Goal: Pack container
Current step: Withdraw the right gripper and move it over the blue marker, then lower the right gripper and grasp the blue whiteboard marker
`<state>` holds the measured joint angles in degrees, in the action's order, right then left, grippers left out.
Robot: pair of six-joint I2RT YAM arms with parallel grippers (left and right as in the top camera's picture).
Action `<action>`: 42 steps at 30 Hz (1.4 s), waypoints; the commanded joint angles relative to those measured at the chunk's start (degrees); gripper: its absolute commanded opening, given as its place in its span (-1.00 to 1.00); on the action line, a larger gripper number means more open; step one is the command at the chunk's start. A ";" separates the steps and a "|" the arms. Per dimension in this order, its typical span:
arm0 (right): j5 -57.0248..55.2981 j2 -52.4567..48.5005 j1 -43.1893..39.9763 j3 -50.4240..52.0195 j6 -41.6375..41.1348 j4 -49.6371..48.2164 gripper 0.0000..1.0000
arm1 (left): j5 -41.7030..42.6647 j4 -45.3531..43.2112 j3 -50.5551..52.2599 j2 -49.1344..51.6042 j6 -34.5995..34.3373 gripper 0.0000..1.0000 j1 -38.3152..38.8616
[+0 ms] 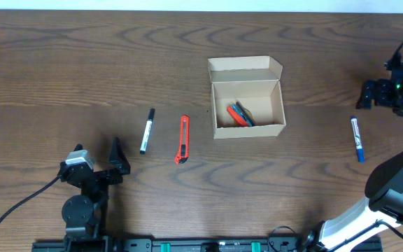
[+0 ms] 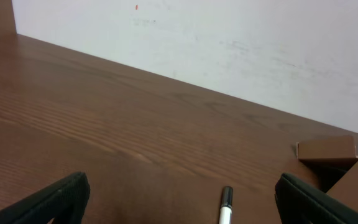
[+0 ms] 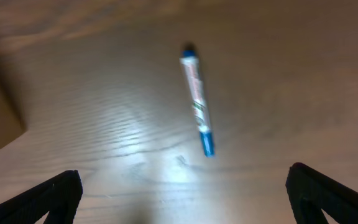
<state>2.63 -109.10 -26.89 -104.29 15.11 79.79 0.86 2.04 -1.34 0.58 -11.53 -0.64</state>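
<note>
Our left end effector (image 2: pixel 180 202) and right end effector (image 3: pixel 184 193) gape empty. The blue marker (image 3: pixel 197 99) lies below the right one, lengthwise between its fingers; the open container (image 1: pixel 249 130) sits leftward, in the middle of the worktop (image 1: pixel 82 63).

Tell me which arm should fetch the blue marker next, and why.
Right. The blue marker lies just ahead of the right gripper, centred between its open fingers in the wrist view. The left gripper sits past the container, by the black marker.
</note>
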 commanded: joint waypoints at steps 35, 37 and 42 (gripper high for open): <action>-3.87 0.24 -2.43 28.83 14.32 -26.45 0.99 | -1.46 2.36 1.07 -0.35 1.25 0.90 -0.07; -3.87 0.24 -2.43 29.81 14.32 -27.41 0.99 | -1.46 2.36 1.07 -0.35 1.25 0.91 -0.07; -3.85 0.24 -2.43 32.98 14.29 -30.23 0.99 | -1.46 2.36 1.07 -0.35 1.25 0.91 -0.09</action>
<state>-1.89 -109.12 -29.04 -73.23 28.86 50.37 0.86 2.04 -1.34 0.58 -11.53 -0.64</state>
